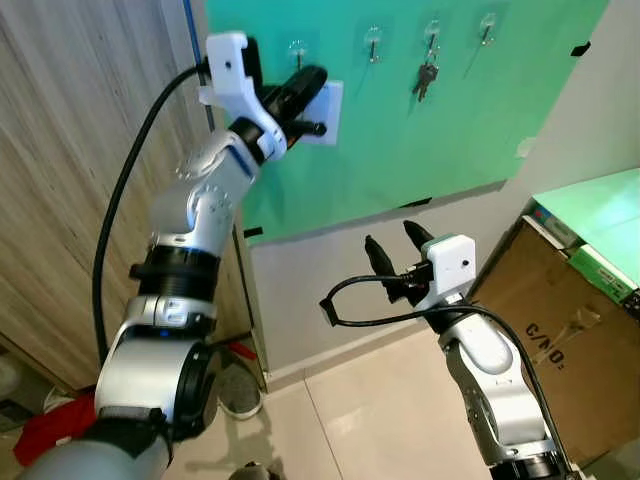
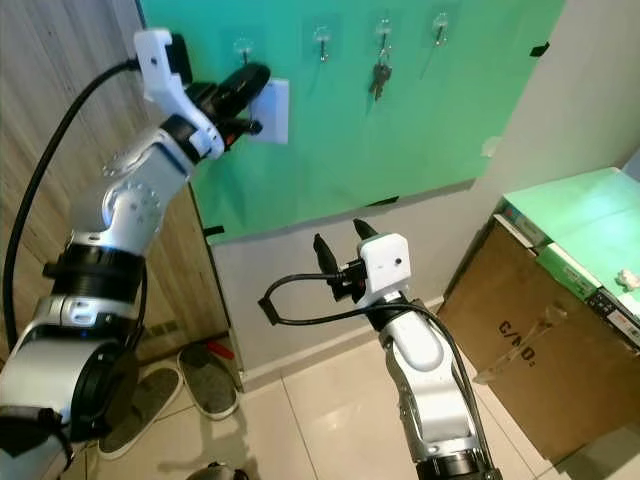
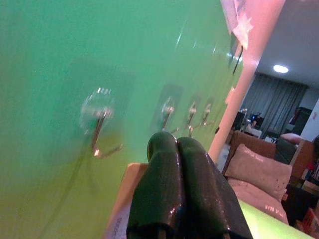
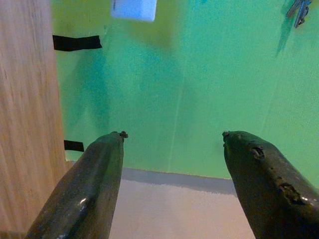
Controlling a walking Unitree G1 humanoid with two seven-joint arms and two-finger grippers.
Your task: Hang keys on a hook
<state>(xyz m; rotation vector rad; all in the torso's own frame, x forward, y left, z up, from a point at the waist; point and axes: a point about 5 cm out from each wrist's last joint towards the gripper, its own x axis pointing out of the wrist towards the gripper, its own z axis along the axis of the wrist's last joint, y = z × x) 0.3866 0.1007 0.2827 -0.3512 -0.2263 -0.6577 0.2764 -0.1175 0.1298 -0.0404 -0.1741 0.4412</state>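
A green board (image 1: 400, 130) on the wall carries a row of small clear hooks. A bunch of keys (image 1: 427, 78) hangs from the third hook (image 1: 432, 35) from the left. My left gripper (image 1: 315, 75) is raised to the board, shut on a white card-like thing. Its tips rest just below the leftmost hook (image 1: 297, 50). In the left wrist view that hook (image 3: 99, 124) is close beside the fingertips (image 3: 164, 144). My right gripper (image 1: 392, 243) is held low before the grey wall, open and empty, pointing up at the board.
A wooden panel (image 1: 70, 150) stands left of the board. A large cardboard box (image 1: 560, 340) with a green-lit top stands at the right. Shoes (image 1: 238, 385) and a red cloth (image 1: 50, 425) lie on the tiled floor by the wall's foot.
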